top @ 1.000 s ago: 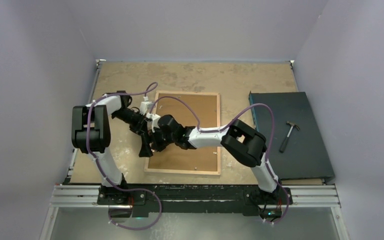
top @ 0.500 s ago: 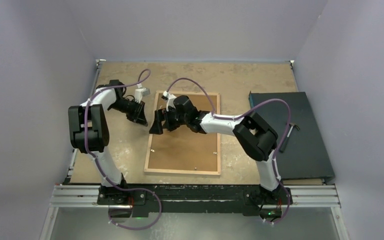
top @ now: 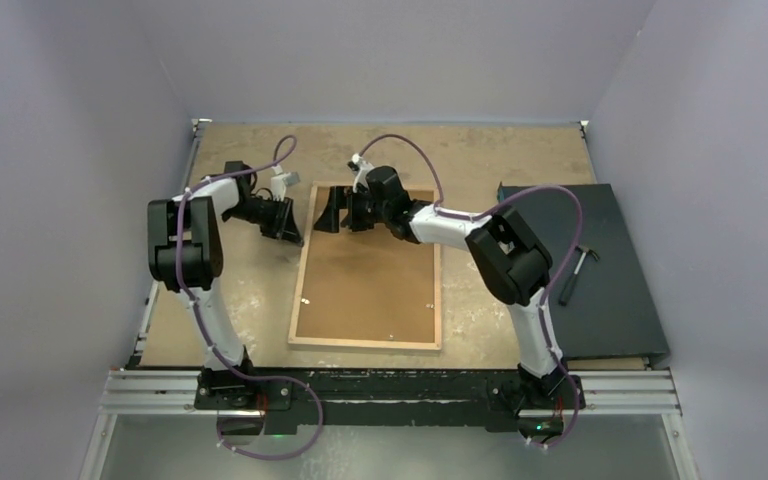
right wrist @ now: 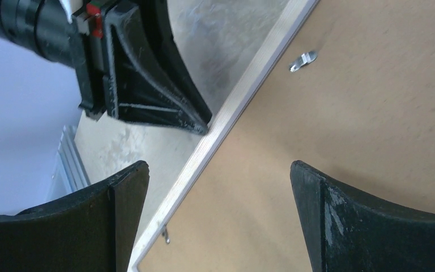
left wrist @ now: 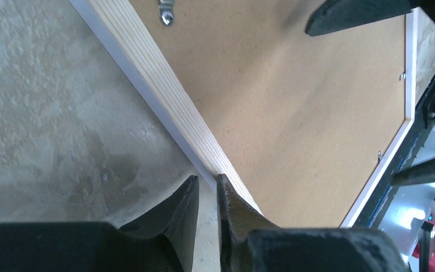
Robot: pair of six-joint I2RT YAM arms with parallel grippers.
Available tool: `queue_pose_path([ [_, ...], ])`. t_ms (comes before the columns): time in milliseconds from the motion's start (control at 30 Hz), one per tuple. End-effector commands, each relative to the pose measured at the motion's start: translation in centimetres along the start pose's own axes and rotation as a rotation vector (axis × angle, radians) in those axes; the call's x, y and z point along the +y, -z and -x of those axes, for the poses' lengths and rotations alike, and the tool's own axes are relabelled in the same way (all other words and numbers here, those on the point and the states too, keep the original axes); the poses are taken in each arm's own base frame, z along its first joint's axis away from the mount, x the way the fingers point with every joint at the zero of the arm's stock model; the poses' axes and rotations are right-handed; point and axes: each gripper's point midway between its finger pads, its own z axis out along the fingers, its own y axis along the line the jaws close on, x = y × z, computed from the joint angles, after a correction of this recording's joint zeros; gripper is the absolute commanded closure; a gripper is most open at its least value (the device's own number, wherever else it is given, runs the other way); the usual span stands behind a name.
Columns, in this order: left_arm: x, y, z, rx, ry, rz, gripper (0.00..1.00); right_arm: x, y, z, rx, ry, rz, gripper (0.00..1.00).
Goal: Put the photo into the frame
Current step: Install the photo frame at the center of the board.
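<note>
The frame [top: 365, 343] lies back-up on the table, its light wood rails around a brown backing board [top: 370, 285]. The photo is out of view. My left gripper [top: 290, 228] sits low at the outer side of the left rail [left wrist: 164, 96]. Its jaws [left wrist: 207, 180] stand only a narrow gap apart, with nothing between them. From the right wrist, its tip [right wrist: 203, 123] touches the rail's edge [right wrist: 226, 119]. My right gripper [top: 335, 210] hovers open over the frame's far left corner. Its fingers [right wrist: 218, 167] straddle the rail and board [right wrist: 345, 113] without touching them.
A dark flat mat [top: 620, 300] with a hammer [top: 576, 268] lies at the right. Small metal turn clips [left wrist: 167, 12] [right wrist: 303, 59] sit along the board's edges. Walls close in the table at the back and sides.
Both grippers have moved from the middle of the left rail toward the frame's far end. The left jaws, shut a second ago, have parted slightly. The right gripper stayed open.
</note>
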Motion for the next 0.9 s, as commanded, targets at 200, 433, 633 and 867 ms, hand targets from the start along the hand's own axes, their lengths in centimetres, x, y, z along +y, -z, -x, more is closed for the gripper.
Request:
queue_pose_path([
  [200, 1.3, -0.8, 4.4, -0.11, 0.005, -0.042, 0.81, -0.2, -3.5, 3.1, -0.036, -0.025, 0.039, 0.04],
  [433, 2.1, -2.0, 4.1, -0.099, 0.022, -0.07, 0.82, -1.9, -5.2, 3.0, -0.037, -0.041, 0.014, 0.04],
  [633, 1.8, -3.0, 2.9, -0.076, 0.026, -0.095, 0.87, -3.0, -6.1, 3.2, -0.044, -0.054, 0.016, 0.05],
  [867, 1.8, -3.3, 1.6, -0.053, 0.03, -0.092, 0.92, -3.3, -6.9, 3.4, -0.049, -0.066, 0.028, 0.05],
])
